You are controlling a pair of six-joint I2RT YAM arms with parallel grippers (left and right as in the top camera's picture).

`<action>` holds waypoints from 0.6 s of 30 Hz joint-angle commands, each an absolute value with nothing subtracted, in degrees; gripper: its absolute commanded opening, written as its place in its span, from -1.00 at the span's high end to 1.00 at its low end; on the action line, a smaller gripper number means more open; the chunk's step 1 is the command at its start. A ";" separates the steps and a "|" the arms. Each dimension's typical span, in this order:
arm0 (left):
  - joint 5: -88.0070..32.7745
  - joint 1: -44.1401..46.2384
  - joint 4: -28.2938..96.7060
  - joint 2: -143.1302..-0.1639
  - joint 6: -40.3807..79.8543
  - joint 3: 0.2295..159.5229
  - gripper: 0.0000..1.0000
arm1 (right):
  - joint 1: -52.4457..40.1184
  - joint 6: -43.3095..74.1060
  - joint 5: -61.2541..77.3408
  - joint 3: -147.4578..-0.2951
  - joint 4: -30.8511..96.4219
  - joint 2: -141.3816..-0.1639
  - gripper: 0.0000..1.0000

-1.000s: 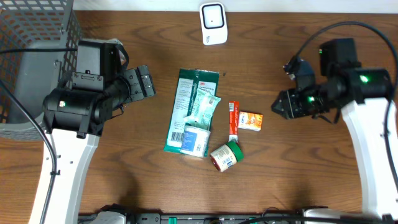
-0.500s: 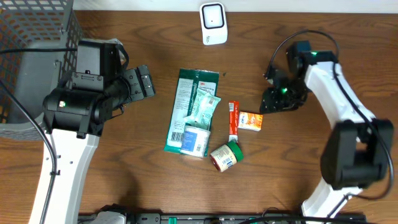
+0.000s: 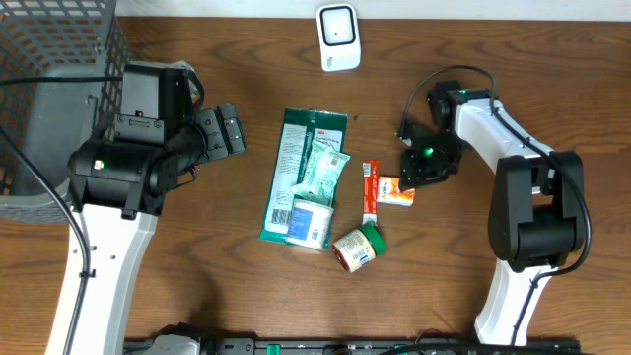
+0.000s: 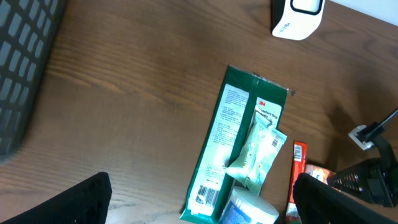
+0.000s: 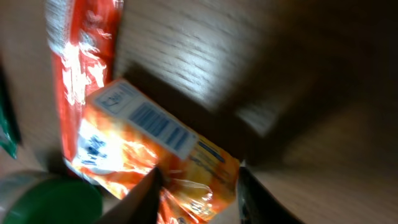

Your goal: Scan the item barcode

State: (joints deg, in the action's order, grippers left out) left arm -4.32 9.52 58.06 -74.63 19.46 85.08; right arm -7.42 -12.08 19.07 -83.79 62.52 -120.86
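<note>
Your wooden worktop (image 3: pixel 237 286) carries a white scanner (image 3: pixel 337 37), green packet (image 3: pixel 291 148), red tube (image 3: pixel 370 187), orange box (image 3: pixel 394 193) and green-lidded jar (image 3: pixel 353 251).

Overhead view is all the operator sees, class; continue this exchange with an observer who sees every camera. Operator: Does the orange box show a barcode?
Observer: Yes. The right wrist view shows a barcode on the orange box, on its white face.
Operator: Is the right gripper on it?
Observer: Its fingers flank one end of the box; contact is too blurred to judge.
Operator: And the left gripper?
Observer: Its wrist view shows it wide open, empty.
</note>
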 commanded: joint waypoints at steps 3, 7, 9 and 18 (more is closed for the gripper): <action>-3.97 9.32 58.04 -74.59 18.72 85.41 -0.87 | -7.62 -12.51 18.70 -83.96 63.09 -121.38 0.98; -3.97 9.32 58.06 -74.59 18.72 85.41 -0.87 | -6.79 -12.47 18.70 -87.09 66.37 -119.44 0.98; -3.97 9.32 58.04 -74.59 18.70 85.41 -0.87 | -6.44 -11.97 18.02 -88.62 67.05 -117.14 0.98; -3.97 9.32 58.04 -74.59 18.70 85.41 -0.87 | -10.85 6.72 -9.80 -88.75 64.93 -103.53 0.97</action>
State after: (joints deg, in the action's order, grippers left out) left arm -4.32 9.52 58.06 -74.63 19.44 85.06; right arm -8.21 -3.49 4.99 -87.48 65.14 -107.55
